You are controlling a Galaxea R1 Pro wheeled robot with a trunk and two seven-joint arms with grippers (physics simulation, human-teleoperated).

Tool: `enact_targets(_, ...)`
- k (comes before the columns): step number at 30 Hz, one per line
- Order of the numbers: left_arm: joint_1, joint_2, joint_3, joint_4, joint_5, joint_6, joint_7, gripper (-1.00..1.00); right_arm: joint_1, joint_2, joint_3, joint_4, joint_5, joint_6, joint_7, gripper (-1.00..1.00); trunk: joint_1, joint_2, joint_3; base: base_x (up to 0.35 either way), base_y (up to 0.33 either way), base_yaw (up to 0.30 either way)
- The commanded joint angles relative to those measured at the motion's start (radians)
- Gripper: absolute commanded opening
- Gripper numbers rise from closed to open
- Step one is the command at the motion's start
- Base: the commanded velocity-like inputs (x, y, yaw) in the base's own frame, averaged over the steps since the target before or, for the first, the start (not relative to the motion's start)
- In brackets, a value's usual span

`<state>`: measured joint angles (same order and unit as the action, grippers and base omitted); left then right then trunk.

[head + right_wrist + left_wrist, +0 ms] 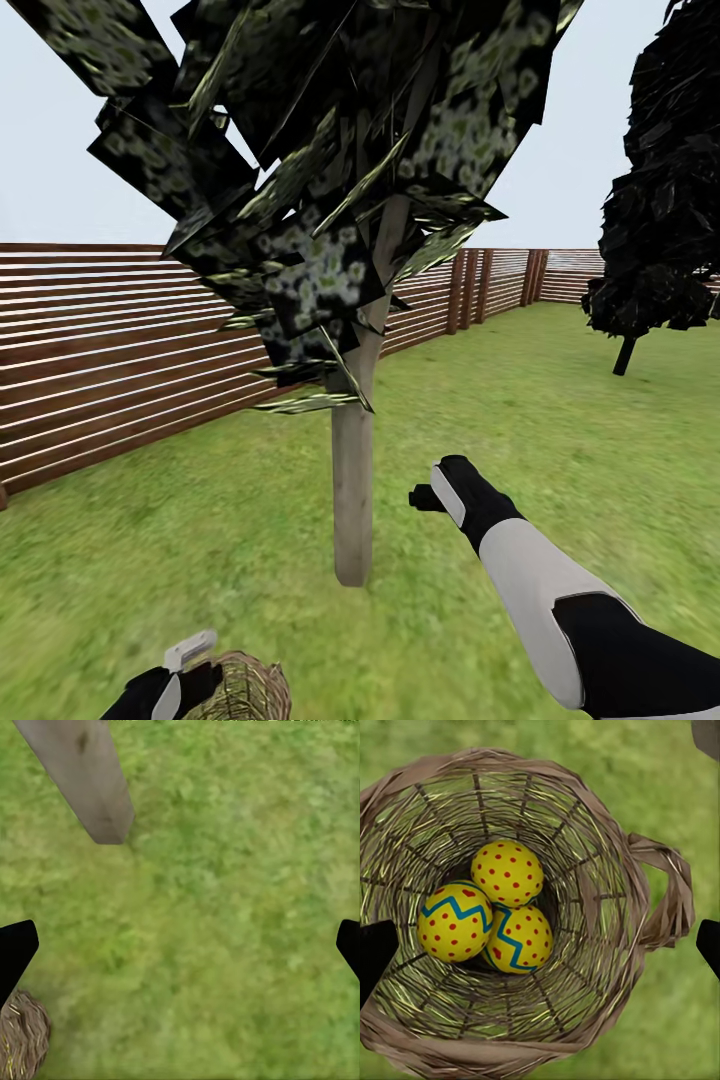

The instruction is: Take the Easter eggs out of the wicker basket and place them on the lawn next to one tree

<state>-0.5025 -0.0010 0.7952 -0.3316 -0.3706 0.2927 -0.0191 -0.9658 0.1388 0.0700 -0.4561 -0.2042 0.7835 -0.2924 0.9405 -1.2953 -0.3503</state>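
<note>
Lawn [560,420], fenced by brown slats [110,350]; tree [352,500] at centre, black tree [660,200] well apart. Basket [585,945]: on grass near the trunk, below the left gripper [540,945], fingers spread wide, one over its inside, the other past its rim, holding nothing. Contents: three eggs [507,872], touching. Right gripper [180,945]: spread wide, empty, over grass beside the trunk.

Rough woven wicker basket [607,817] cradles three smooth, matt painted eggs [508,872] on mottled grass lawn [240,870]. The tree [352,500] shows a pale, weathered wooden trunk; behind it runs a brown fence [110,350] of horizontal wood slats.
</note>
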Motion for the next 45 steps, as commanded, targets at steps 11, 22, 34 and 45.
enact_targets(11,-0.001,0.000,0.004,-0.001,-0.004,0.003,-0.002,1.00,-0.001,-0.001,0.007,-0.001,-0.011,0.003,-0.008,1.00,0.000,-0.001,-0.001,0.074,0.039,0.000)
enact_targets(22,-0.001,0.000,0.004,-0.001,-0.003,0.001,-0.002,1.00,-0.001,-0.001,0.007,-0.001,-0.009,0.001,-0.008,1.00,0.000,-0.001,-0.001,-0.009,0.059,0.000)
enact_targets(34,-0.001,0.000,0.004,0.000,-0.004,0.004,-0.003,1.00,-0.001,-0.002,0.005,-0.002,-0.009,0.000,-0.008,1.00,0.000,-0.001,-0.001,-0.001,0.006,0.000)
enact_targets(45,-0.001,0.000,0.004,-0.001,-0.004,0.004,-0.004,1.00,-0.001,-0.002,0.005,-0.003,-0.008,0.000,-0.008,1.00,0.000,-0.001,-0.001,0.000,0.000,0.000)
